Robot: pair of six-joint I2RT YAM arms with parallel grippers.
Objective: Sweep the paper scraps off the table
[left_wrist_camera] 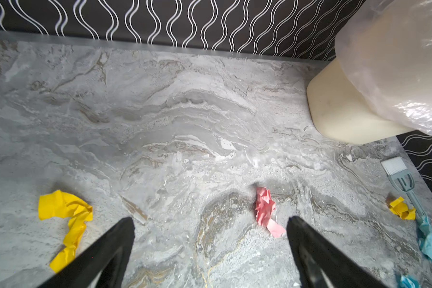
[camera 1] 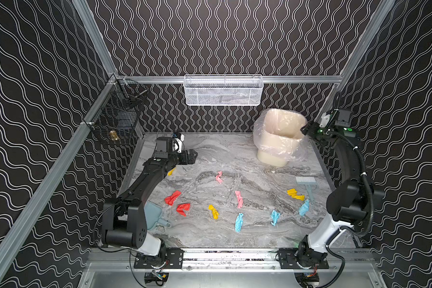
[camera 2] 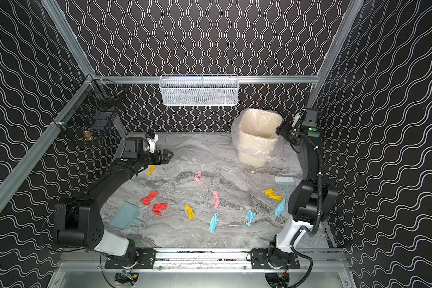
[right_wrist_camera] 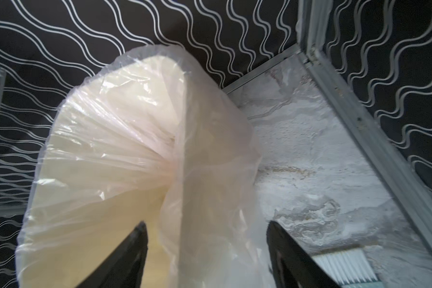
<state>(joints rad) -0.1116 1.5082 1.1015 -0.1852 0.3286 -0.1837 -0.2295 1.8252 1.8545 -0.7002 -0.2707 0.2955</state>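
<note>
Paper scraps (camera 1: 172, 197), crumpled red, yellow, pink and blue, dot the table (camera 1: 210, 154). We see the left gripper (left_wrist_camera: 211, 220) spread wide, bare marble ahead; the right gripper (right_wrist_camera: 207, 223) is spread, straddling the bin (camera 1: 272, 157) rim.

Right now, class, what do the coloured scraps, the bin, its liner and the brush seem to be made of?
Scraps: paper, matte, sharply creased. Bin: probably plastic, with smooth cream walls and rounded corners. Liner: thin clear plastic film, with glossy wrinkles. Brush: likely moulded pale blue plastic, with white bristles.
</note>
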